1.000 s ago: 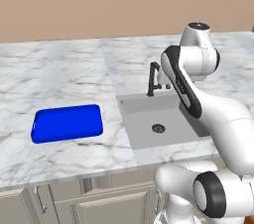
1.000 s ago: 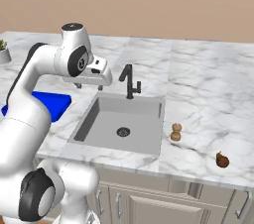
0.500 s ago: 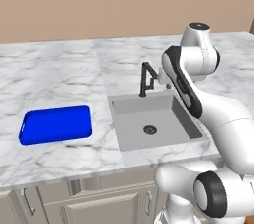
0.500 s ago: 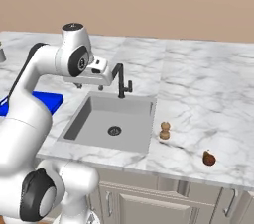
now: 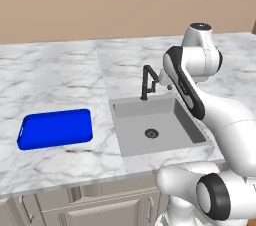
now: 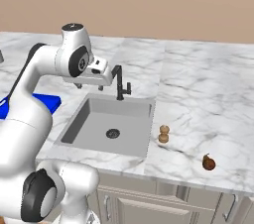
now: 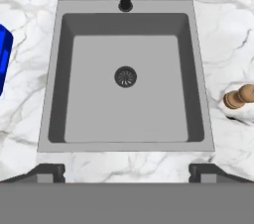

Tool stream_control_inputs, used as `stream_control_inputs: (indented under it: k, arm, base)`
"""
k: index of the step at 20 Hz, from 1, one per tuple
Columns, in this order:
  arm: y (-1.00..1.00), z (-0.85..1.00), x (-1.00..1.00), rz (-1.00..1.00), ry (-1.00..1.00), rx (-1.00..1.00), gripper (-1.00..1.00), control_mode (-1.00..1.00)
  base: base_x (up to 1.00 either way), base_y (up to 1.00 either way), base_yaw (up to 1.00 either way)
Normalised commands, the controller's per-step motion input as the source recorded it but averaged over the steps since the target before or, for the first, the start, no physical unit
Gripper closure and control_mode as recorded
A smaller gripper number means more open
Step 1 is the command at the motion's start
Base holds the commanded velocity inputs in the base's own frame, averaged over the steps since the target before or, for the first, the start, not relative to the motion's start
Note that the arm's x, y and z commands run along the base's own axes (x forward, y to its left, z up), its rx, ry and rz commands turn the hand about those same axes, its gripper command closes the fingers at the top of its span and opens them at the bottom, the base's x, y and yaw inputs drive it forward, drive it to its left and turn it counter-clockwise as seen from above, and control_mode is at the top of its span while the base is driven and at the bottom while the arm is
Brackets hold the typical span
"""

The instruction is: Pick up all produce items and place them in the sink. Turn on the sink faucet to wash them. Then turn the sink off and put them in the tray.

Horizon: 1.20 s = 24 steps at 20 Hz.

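My gripper (image 7: 126, 171) is open, its fingertips (image 7: 47, 170) wide apart with nothing between them. It hangs high over the grey sink (image 7: 58, 119), looking down at the round drain. In the right base view the gripper (image 6: 90, 86) sits left of the black sink faucet (image 6: 119, 83), above the sink (image 6: 79, 121). One tan produce item (image 6: 163, 134) stands on the counter just right of the sink. An orange-brown one with a stem (image 6: 209, 162) lies farther right, near the front edge. The tan item (image 7: 239, 96) also appears beside the basin. The blue tray (image 5: 55, 129) lies left of the sink (image 5: 120, 120).
White marble counter runs along a tan wall, with cabinet doors below its front edge. The faucet (image 5: 147, 82) stands at the sink's back rim. My own arm hides part of the tray (image 6: 47, 101) in the right base view.
The whole scene has slid a little to the left in both base views, so the base has moved right. The arm's pose looks unchanged and the gripper stays open.
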Motion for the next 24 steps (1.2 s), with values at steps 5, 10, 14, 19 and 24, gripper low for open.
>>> stream_control_inputs:
  k: [5, 10, 14, 19, 24]
  arm:
    - [0.0, 0.0, 0.0, 0.0, 0.0, 0.0, -1.0, 1.0]
    - [0.0, 0.0, 0.0, 0.0, 0.0, 0.0, -1.0, 1.0]
    - [0.0, 0.0, 0.0, 0.0, 0.0, 0.0, -1.0, 1.0]
    - [-0.25, 0.0, -0.01, 0.0, 0.0, 0.03, -1.0, -1.0]
    - [-0.86, 0.0, -0.01, 0.0, 0.0, 0.11, -1.0, -1.0]
  base:
    - [0.37, -0.07, 0.0]
    - [0.27, -0.03, 0.0]
    - [0.02, 0.0, 0.0]
    - [0.0, -0.12, 0.0]
    - [0.0, 0.0, 0.0]
